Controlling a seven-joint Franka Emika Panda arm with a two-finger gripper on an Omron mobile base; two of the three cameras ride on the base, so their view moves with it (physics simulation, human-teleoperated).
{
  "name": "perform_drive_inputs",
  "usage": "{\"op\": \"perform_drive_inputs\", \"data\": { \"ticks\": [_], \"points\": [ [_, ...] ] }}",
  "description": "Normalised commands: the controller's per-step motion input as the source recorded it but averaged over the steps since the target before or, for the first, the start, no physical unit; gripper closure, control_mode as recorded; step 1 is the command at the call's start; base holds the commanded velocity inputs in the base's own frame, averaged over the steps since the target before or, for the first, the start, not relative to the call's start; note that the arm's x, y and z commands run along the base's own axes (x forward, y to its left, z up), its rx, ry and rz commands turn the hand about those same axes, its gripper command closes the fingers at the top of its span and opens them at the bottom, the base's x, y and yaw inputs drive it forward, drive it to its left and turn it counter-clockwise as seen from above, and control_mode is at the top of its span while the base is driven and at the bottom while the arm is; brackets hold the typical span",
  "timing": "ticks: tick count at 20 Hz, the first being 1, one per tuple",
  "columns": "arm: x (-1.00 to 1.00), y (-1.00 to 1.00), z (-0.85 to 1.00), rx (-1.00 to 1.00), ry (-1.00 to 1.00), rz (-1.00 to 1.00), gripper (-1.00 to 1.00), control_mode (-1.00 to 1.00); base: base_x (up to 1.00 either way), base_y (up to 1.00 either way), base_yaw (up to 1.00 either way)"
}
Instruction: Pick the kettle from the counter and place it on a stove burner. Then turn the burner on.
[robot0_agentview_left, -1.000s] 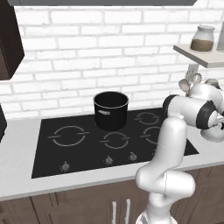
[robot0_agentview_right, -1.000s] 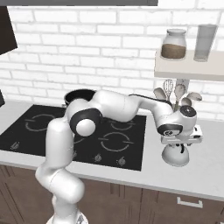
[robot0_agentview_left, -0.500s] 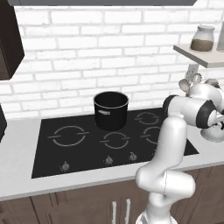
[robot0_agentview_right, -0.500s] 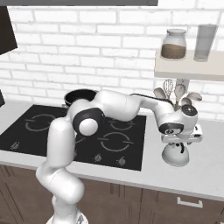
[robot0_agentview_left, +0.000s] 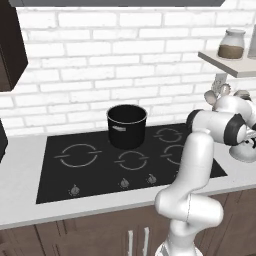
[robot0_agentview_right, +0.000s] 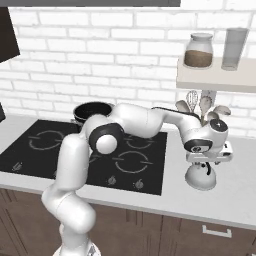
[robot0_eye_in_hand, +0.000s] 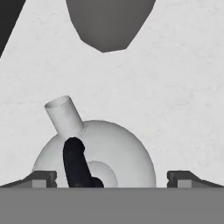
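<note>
hand over the kettle, fingers spread

hand (robot0_eye_in_hand: 112, 179) sits just above the kettle (robot0_eye_in_hand: 94, 158), its fingers wide apart on either side and pinching nothing. the kettle stands on the tabletop (robot0_agentview_right: 235, 200) right of the cooktop (robot0_agentview_right: 150, 175); beyond the kettle is a utensil cup (robot0_eye_in_hand: 109, 24), and a black pot (robot0_agentview_left: 126, 125) sits at the cooktop's back.
</note>
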Motion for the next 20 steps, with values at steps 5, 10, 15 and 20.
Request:
{"op": "perform_drive_inputs", "data": {
  "ticks": [5, 10, 15, 20],
  "points": [
    [0.0, 0.0, 0.0, 0.0, 0.0, 0.0, -1.0, -1.0, 0.0, 0.0, 0.0],
    [0.0, 0.0, 0.0, 0.0, 0.0, 0.0, 1.0, -1.0, 0.0, 0.0, 0.0],
    [-0.02, 0.0, 0.0, 0.0, 0.0, 0.0, 1.0, -1.0, 0.0, 0.0, 0.0],
    [-0.16, 0.0, 0.0, 0.0, 0.0, -0.03, 1.0, -1.0, 0.0, 0.0, 0.0]
  ]
}}
